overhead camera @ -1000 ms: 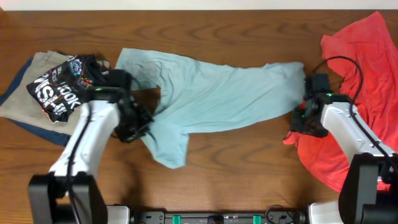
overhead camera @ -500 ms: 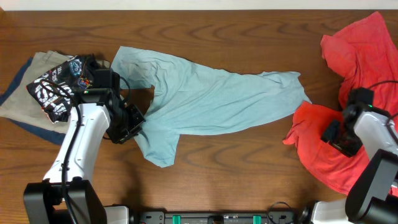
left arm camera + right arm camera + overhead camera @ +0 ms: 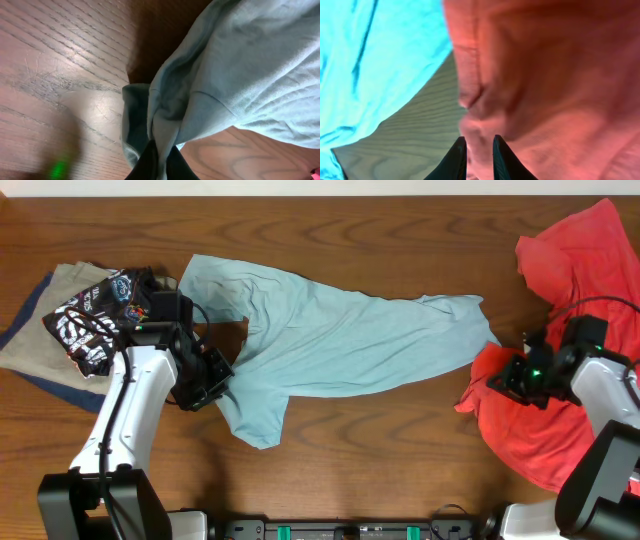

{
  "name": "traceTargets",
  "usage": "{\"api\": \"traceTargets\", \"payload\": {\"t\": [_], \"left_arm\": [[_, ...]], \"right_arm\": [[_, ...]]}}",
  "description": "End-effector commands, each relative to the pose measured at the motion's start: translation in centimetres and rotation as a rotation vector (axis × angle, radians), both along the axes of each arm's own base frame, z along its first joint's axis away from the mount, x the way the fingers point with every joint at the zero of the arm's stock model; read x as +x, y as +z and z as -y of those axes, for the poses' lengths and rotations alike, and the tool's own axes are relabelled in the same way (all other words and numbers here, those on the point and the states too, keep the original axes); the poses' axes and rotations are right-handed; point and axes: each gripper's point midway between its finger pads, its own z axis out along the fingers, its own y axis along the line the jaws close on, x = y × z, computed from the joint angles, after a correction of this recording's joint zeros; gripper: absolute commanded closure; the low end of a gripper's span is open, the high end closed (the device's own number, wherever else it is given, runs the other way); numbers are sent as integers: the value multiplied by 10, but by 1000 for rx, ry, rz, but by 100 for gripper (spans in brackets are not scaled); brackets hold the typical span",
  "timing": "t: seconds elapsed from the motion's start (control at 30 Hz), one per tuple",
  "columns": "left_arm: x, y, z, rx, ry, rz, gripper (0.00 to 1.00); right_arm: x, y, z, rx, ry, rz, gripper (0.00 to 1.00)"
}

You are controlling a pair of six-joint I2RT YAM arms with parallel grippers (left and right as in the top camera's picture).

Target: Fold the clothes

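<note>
The light blue T-shirt [image 3: 350, 340] lies spread and rumpled across the middle of the table. My left gripper [image 3: 205, 377] is shut on its lower left edge. In the left wrist view the fingers [image 3: 160, 162] pinch a bunched fold of the blue cloth [image 3: 240, 60] just above the wood. The coral-red shirt [image 3: 590, 270] lies crumpled at the right. My right gripper [image 3: 515, 375] is at its left edge, and its fingers [image 3: 479, 155] are nearly closed above the red cloth [image 3: 560, 75] with nothing between them. The blue T-shirt's corner [image 3: 380, 60] lies just beyond.
A black tee with white lettering [image 3: 95, 320] lies on khaki [image 3: 40, 330] and navy [image 3: 60, 385] garments at the far left, close to my left arm. Bare wooden table [image 3: 380, 450] shows in front of the blue T-shirt.
My left gripper pulled the blue T-shirt a little to the left, then held still. My right gripper left the T-shirt's right end, swung right over the red shirt, then came back to its left edge.
</note>
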Motion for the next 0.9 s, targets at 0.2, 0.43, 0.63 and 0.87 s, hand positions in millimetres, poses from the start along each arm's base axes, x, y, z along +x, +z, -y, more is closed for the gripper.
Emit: {"api": "traceTargets", "payload": {"t": [0.2, 0.43, 0.63, 0.87], "left_arm": [[-1, -1, -3, 13, -3, -3, 94], [-1, -1, -3, 13, -2, -3, 94], [-1, -1, -3, 13, -2, -4, 94], [-1, -1, -3, 13, -2, -3, 94]], "right_arm": [[-6, -32, -6, -112, 20, 11, 82], [-20, -47, 60, -428, -247, -86, 82], [-66, -29, 137, -726, -680, -245, 72], [-82, -8, 173, -715, -934, -290, 69]]}}
